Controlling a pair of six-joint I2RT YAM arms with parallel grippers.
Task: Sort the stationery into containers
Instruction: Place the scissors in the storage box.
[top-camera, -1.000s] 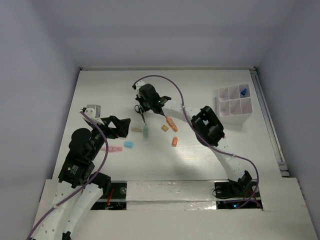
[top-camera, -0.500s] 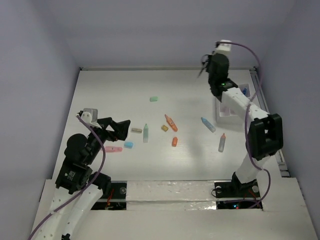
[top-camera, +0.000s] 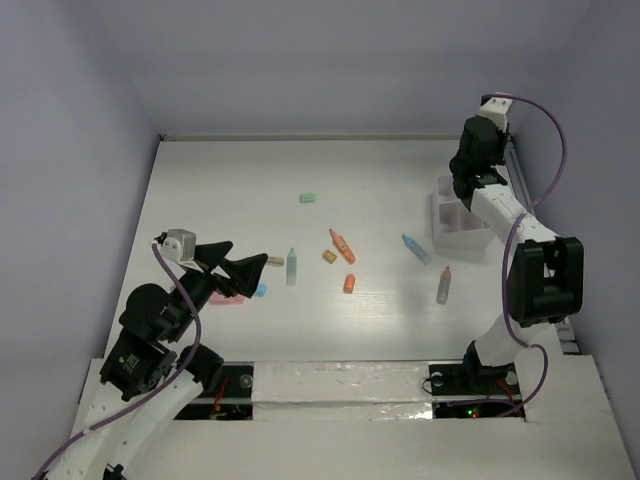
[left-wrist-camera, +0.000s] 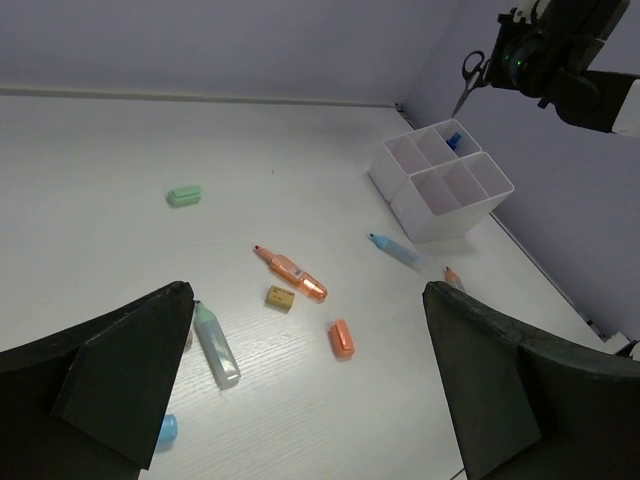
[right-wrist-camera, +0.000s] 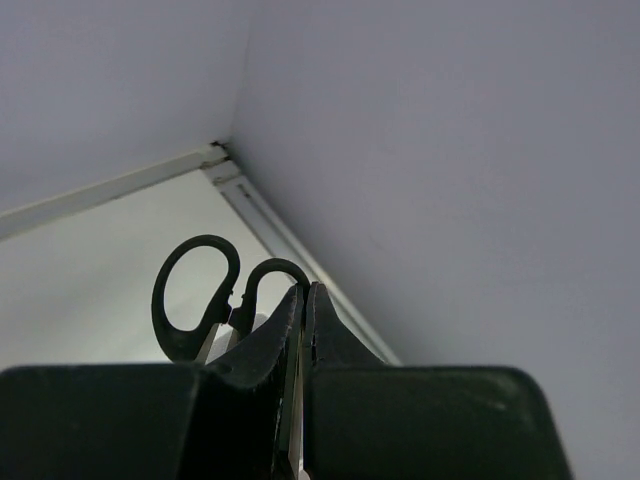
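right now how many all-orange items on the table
2: an orange pen mid-table and an orange stub just nearer the arms. Others may hide under the left arm.

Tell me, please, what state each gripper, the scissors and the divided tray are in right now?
Left gripper: fingers spread wide open, holding nothing.
Right gripper: shut on the black-handled scissors.
Black-handled scissors: closed, held up in the air.
White divided plastic tray: upright on the table, with a small blue item in a far compartment; the other visible compartments look empty.
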